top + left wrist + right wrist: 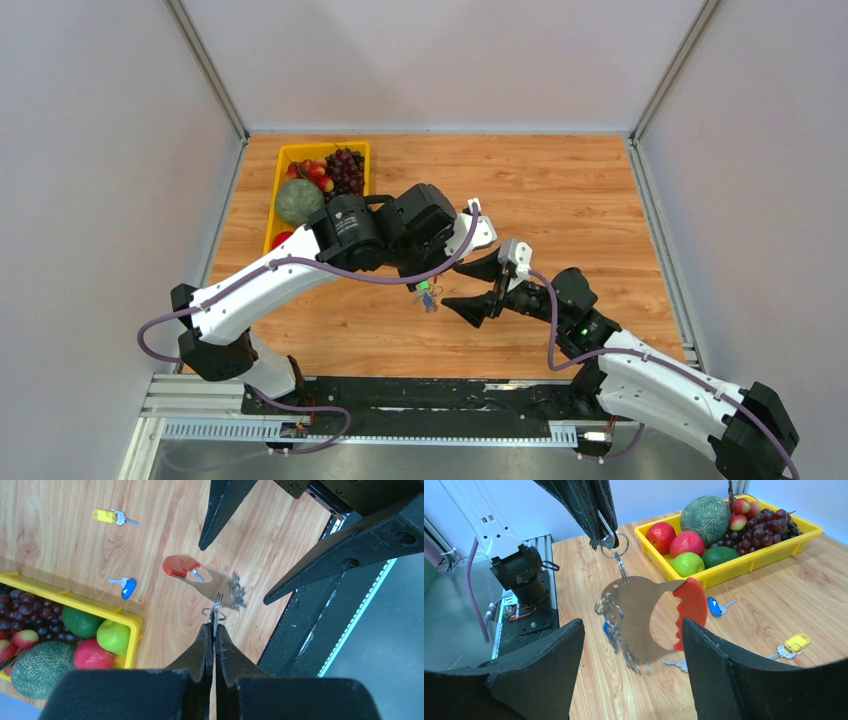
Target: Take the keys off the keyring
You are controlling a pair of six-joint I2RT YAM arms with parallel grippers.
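Wood table (60, 550), fruit tray (75, 600), blue key (125, 586), yellow key (114, 517)

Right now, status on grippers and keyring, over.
Left gripper shut on keyring at top loop, hanging clear of table. Right gripper open, fingers flanking it, no contact. Blue key, yellow key already on table. Nothing blocking.

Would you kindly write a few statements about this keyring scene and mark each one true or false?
1. The left claw is shut, and the keyring hangs from it. True.
2. The right claw is shut on the keyring. False: it is open and holds nothing.
3. A blue key lies on the table. True.
4. The yellow key lies in the fruit tray. False: it lies on the table, outside the tray.
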